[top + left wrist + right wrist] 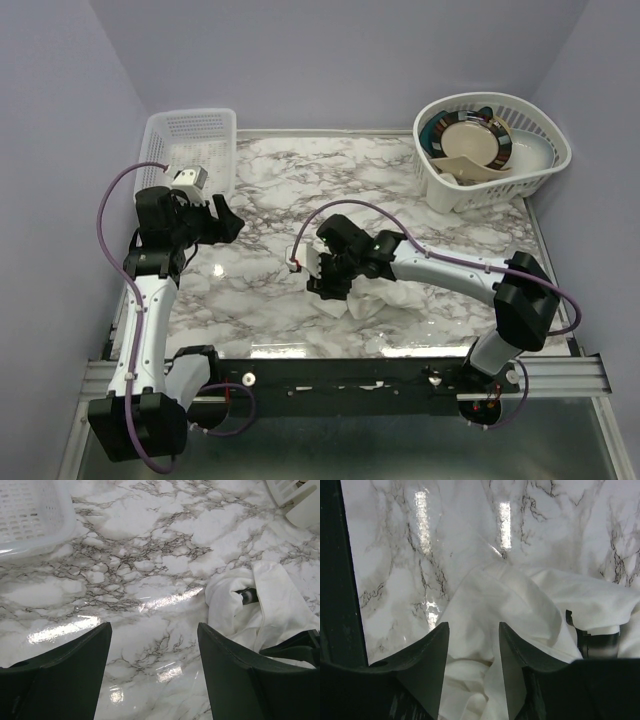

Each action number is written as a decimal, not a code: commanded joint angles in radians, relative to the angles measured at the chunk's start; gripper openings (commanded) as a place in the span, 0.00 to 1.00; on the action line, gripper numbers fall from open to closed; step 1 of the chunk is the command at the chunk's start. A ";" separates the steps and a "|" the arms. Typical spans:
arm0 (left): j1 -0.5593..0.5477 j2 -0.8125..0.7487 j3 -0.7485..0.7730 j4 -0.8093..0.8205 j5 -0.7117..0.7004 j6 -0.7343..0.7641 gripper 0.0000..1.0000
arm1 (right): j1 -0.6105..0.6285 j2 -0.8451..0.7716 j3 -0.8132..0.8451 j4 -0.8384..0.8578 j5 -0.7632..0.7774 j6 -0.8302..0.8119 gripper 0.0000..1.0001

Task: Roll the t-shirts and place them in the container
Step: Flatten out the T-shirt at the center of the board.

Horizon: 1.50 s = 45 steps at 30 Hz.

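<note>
One crumpled white t-shirt (pixel 378 297) lies bunched on the marble table near the front, right of centre. It also shows in the left wrist view (pixel 270 600) and the right wrist view (pixel 520 595), where a small black graphic (pixel 592 637) peeks from its folds. My right gripper (pixel 324 288) is low over the shirt's left end. Its jaws are open and straddle a raised fold of cloth (pixel 472 627). My left gripper (pixel 228 216) is open and empty (pixel 154 625), above bare table at the left, well apart from the shirt. No second shirt is in view.
A white mesh basket (pixel 195 140) stands at the back left, close behind my left gripper (pixel 30 515). A second white basket (pixel 535 165) holding plates and bowls stands at the back right. The table's front edge runs just below the shirt.
</note>
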 commanded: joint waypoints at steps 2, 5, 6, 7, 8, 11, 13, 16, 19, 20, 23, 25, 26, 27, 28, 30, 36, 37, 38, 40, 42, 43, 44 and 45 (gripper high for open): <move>0.012 -0.021 -0.010 0.024 -0.007 -0.004 0.80 | -0.002 -0.011 -0.040 0.070 0.079 0.039 0.52; 0.012 -0.020 -0.007 0.027 -0.006 -0.002 0.80 | -0.002 -0.014 -0.056 0.090 0.114 0.044 0.52; 0.012 -0.020 -0.006 0.025 -0.007 -0.005 0.80 | -0.004 -0.009 -0.057 0.092 0.132 0.041 0.52; 0.012 -0.020 -0.009 0.027 -0.003 -0.007 0.80 | -0.004 -0.009 -0.060 0.099 0.143 0.035 0.52; 0.012 -0.020 -0.007 0.028 -0.003 -0.007 0.80 | -0.004 -0.005 -0.068 0.102 0.154 0.030 0.52; 0.012 -0.021 -0.010 0.034 0.003 -0.011 0.80 | -0.002 0.006 -0.077 0.124 0.197 0.021 0.52; 0.012 -0.020 -0.012 0.036 0.002 -0.010 0.80 | -0.004 0.011 -0.080 0.138 0.214 0.019 0.51; 0.013 -0.023 -0.017 0.034 0.003 -0.011 0.80 | -0.004 0.025 -0.077 0.145 0.220 0.018 0.49; 0.013 -0.029 -0.024 0.037 0.003 -0.010 0.80 | -0.005 0.041 -0.077 0.150 0.218 0.010 0.43; 0.013 -0.030 -0.026 0.037 0.005 -0.010 0.80 | -0.007 0.046 -0.077 0.150 0.218 0.009 0.42; 0.013 -0.030 -0.029 0.037 0.003 -0.010 0.80 | -0.011 0.057 -0.071 0.144 0.203 0.005 0.40; 0.013 -0.030 -0.032 0.039 0.002 -0.008 0.80 | -0.016 0.063 -0.066 0.132 0.188 -0.001 0.33; 0.013 -0.030 -0.033 0.039 0.002 -0.007 0.80 | -0.016 0.063 -0.069 0.127 0.183 -0.002 0.30; 0.013 -0.030 -0.033 0.040 0.002 -0.007 0.80 | -0.018 0.063 -0.069 0.127 0.177 -0.002 0.28; 0.015 -0.030 -0.033 0.042 0.003 -0.007 0.80 | -0.021 0.061 -0.071 0.119 0.172 -0.010 0.23; 0.013 -0.029 -0.032 0.045 0.005 -0.007 0.80 | -0.021 0.052 -0.071 0.112 0.168 -0.017 0.17; 0.013 -0.026 -0.033 0.048 0.003 -0.002 0.80 | -0.044 -0.040 -0.019 -0.014 0.165 -0.033 0.02; 0.013 -0.024 -0.035 0.053 0.005 -0.004 0.80 | -0.045 -0.050 0.009 -0.073 0.165 -0.033 0.01; 0.013 -0.023 -0.036 0.057 0.014 -0.005 0.80 | -0.050 -0.061 0.024 -0.104 0.160 -0.033 0.01; 0.013 -0.017 -0.041 0.063 0.025 -0.005 0.80 | -0.067 -0.107 0.046 -0.175 0.145 -0.033 0.01; 0.015 -0.006 -0.043 0.066 0.043 -0.004 0.80 | -0.088 -0.145 0.052 -0.210 0.143 -0.031 0.01; 0.013 -0.001 -0.040 0.066 0.054 -0.002 0.80 | -0.097 -0.188 0.055 -0.241 0.143 -0.028 0.01; 0.012 0.009 -0.038 0.068 0.063 0.001 0.80 | -0.106 -0.210 0.056 -0.256 0.143 -0.024 0.01; 0.009 0.014 -0.033 0.070 0.078 0.005 0.79 | -0.128 -0.230 0.056 -0.269 0.151 -0.019 0.01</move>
